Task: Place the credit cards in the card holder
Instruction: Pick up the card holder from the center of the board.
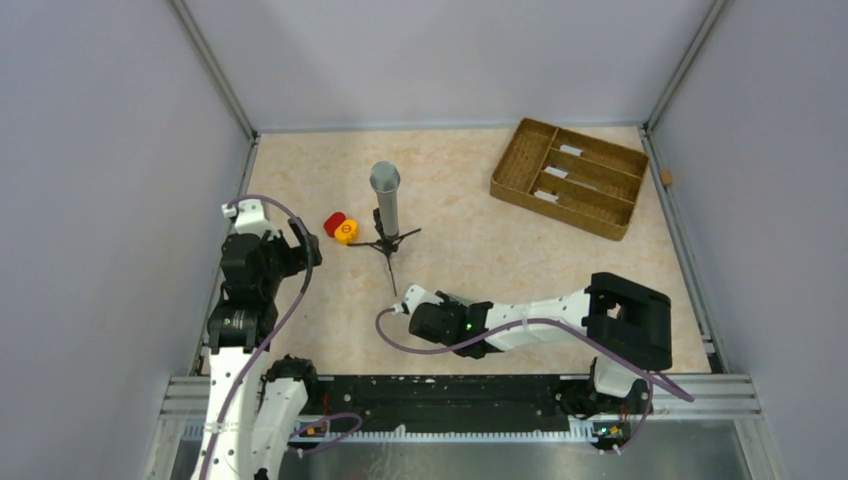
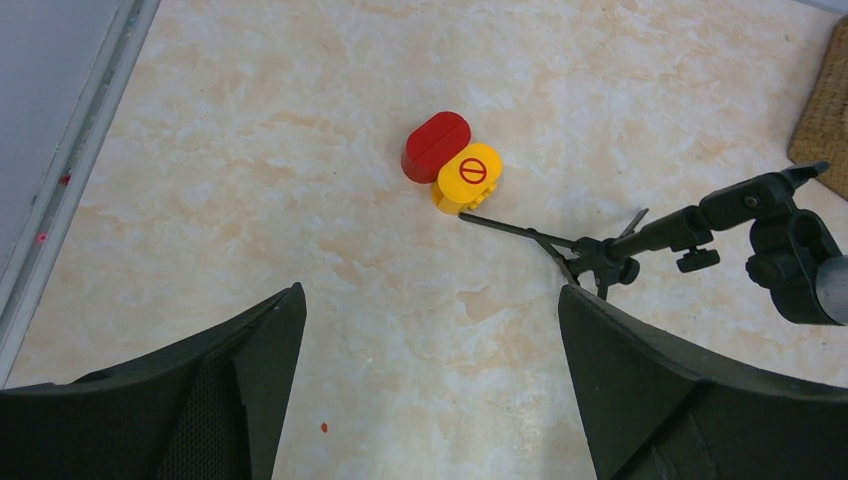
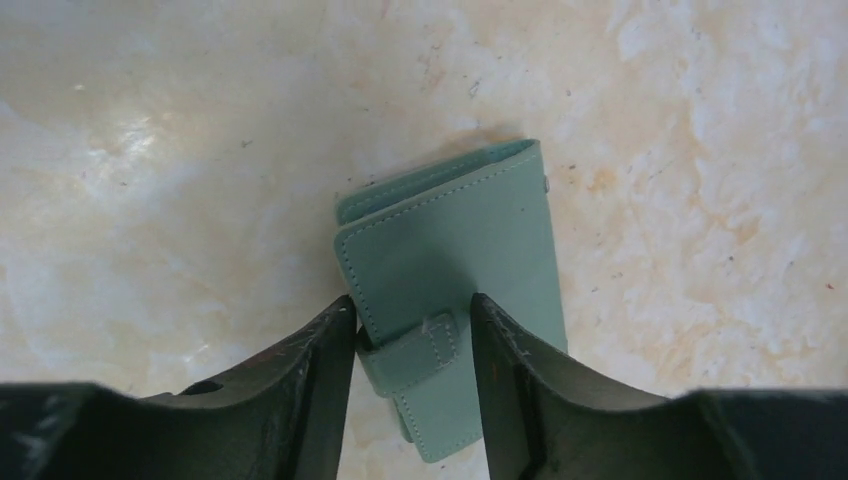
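The card holder [image 3: 450,230] lies shut and flat on the desk [image 3: 150,150], about midway between the side edges and nearer the near edge. The right claw [image 3: 412,300] straddles its closing tab [image 3: 415,350], jaws partway in and right at the tab's sides; whether they pinch it I cannot tell. The left claw [image 2: 430,295] hangs wide open and empty by the left edge. The holder looks light, soft and bendy, so pulling the tab would likely lift the whole thing unless its body is pinned. Small pale slips [image 1: 556,172] in the brown tray [image 1: 510,155] at the far right corner may be the cards; too small to tell
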Tool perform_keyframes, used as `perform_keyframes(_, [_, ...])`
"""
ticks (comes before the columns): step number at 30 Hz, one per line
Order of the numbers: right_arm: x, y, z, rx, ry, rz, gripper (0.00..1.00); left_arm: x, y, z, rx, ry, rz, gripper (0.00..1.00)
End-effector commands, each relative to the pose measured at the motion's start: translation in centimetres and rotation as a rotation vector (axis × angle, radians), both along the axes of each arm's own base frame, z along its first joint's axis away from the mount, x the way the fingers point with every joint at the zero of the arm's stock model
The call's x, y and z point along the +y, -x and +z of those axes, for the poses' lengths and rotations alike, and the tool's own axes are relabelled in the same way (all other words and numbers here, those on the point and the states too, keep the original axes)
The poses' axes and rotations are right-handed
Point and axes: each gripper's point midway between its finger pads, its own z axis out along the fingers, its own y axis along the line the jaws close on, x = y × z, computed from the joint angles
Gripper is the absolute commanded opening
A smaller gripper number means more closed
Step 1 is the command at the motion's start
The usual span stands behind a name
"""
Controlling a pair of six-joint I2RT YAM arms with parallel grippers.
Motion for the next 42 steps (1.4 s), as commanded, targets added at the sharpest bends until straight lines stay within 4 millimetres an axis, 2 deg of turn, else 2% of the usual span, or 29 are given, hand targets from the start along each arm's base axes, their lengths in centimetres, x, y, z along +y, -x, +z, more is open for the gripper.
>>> perform_keyframes(1, [-1.0,-1.6,-0.2,-0.11,0.063,-0.047,0.36,-1.5,-0.1,0.0,-0.012,0.017,-0.082,0.99])
perform_keyframes(4, [-0.8,-2.4,0.3,-0.158,0.038,-0.083,0.06,-2.7,0.3,0.0,-0.008,0.094,-0.099,0.98])
perform_keyframes(5, [-0.6,-2.6,0.8,-0.173,0.02,-0.101,0.0,-4.0,0.5,-0.1,-0.009,0.132,-0.133,0.97])
perform_keyframes(10, [0.8,-2.9,4.5,-0.14,-0.191,-0.177,0.0,-8.8,1.7,-1.9,0.021,0.295,-0.229,0.95])
perform_keyframes(16, [1.8,-2.6,11.3,0.134,-0.734,-0.2,0.0,-14.7,3.8,-3.9,0.073,0.414,-0.387,0.94])
perform_keyframes(17, [1.7,-2.5,12.4,0.162,-0.809,-0.196,0.0,-15.6,4.1,-4.0,0.065,0.444,-0.419,0.94])
perform_keyframes(19, [1.2,-2.0,13.5,0.233,-0.911,-0.188,0.0,-17.2,4.6,-3.7,0.027,0.505,-0.493,0.93])
perform_keyframes(21, [1.5,-1.4,15.7,0.306,-1.052,-0.127,0.0,-18.7,5.4,-3.4,-0.005,0.56,-0.575,0.93])
perform_keyframes(24, [1.7,0.8,18.2,0.442,-1.222,0.008,0.0,-20.5,6.8,-1.7,-0.089,0.636,-0.716,0.93])
perform_keyframes(29, [2.1,3.5,22.2,0.59,-1.412,0.196,0.0,-22.5,9.8,0.2,-0.141,0.726,-0.933,0.93])
perform_keyframes(35, [1.7,5.5,26.0,0.685,-1.56,0.324,0.0,-22.9,12.2,1.7,-0.181,0.816,-1.052,0.99])
perform_keyframes(40, [1.7,6.0,26.9,0.721,-1.595,0.359,0.0,-22.8,14.0,3.7,-0.231,0.867,-1.138,0.98])
perform_keyframes(42, [1.8,6.0,27.0,0.726,-1.598,0.365,0.0,-22.9,14.5,4.1,-0.228,0.88,-1.168,0.92])
